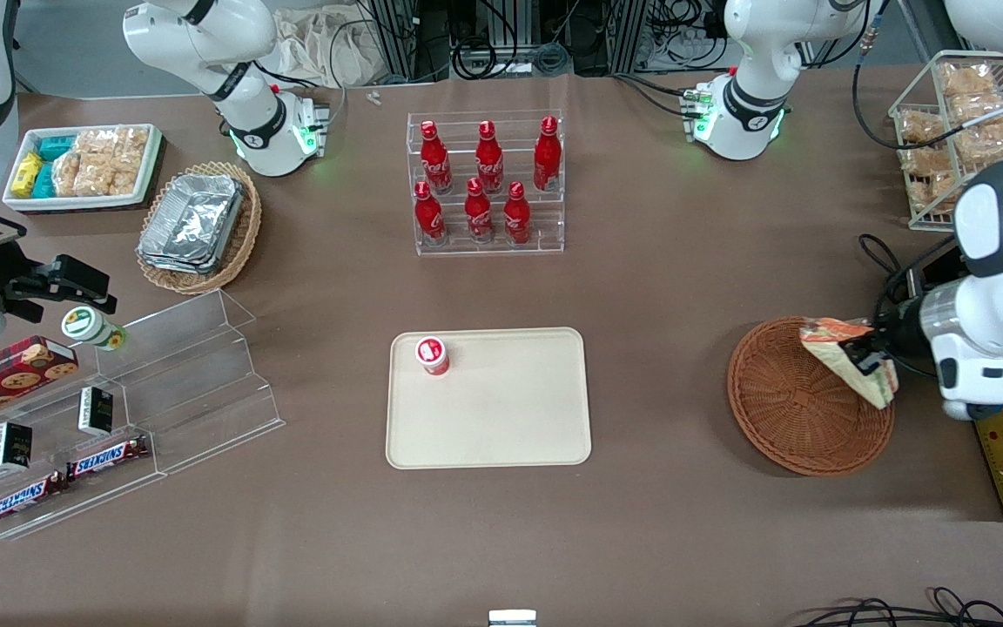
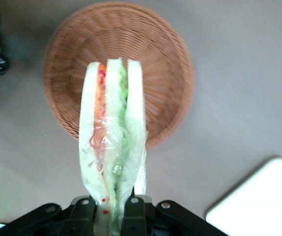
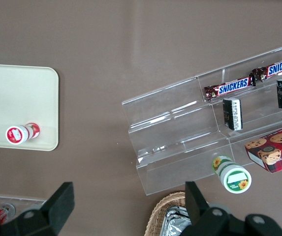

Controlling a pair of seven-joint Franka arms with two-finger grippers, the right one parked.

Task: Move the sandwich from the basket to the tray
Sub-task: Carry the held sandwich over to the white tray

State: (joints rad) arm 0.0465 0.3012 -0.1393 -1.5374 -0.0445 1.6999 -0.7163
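My gripper (image 1: 869,361) is shut on the sandwich (image 1: 845,355), a wrapped white-bread wedge with orange, red and green layers, and holds it lifted above the rim of the reddish-brown wicker basket (image 1: 793,409) at the working arm's end of the table. In the left wrist view the sandwich (image 2: 112,132) stands up from between the fingers (image 2: 136,216), with the empty basket (image 2: 145,44) below it. The cream tray (image 1: 501,427) lies mid-table, and its corner (image 2: 264,201) shows in the wrist view. A small red-and-white cup (image 1: 433,355) stands on the tray.
An acrylic rack of red bottles (image 1: 486,183) stands farther from the front camera than the tray. A tan basket of foil containers (image 1: 198,226), a white snack tray (image 1: 82,165) and a clear stepped shelf (image 1: 118,418) lie toward the parked arm's end. A wire rack of pastries (image 1: 963,122) is near the working arm.
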